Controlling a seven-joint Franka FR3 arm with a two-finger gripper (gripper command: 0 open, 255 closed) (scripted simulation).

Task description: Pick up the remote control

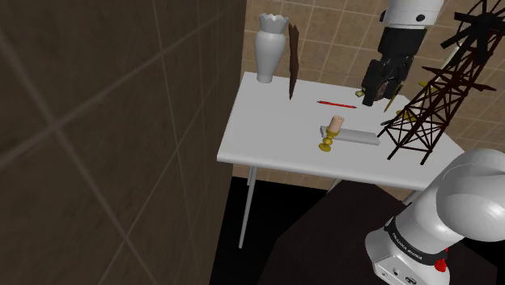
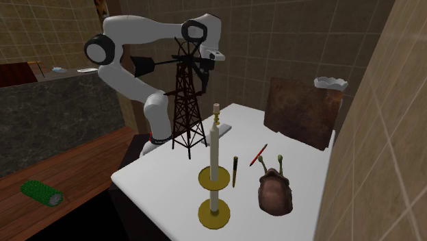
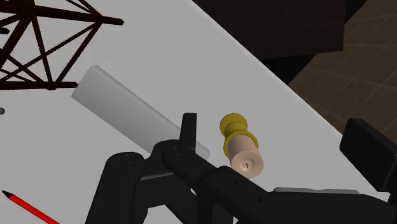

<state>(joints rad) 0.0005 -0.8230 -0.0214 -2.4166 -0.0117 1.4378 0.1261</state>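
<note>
- White vase (image 1: 271, 48) stands at the worktop's (image 1: 267, 138) far corner.
- Red pen (image 1: 336, 104) lies further along.
- Pale grey remote (image 1: 362, 137) lies flat just beside a gold candlestick (image 1: 327, 138).
- Black end effector (image 1: 379, 95) hangs above the worktop, fingers spread, gripping nothing.

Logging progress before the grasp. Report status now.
Gripper above table, jaws open, empty. Grey remote control flat on table, untouched. Candlestick close by its end, lattice tower model on the other side.
</note>
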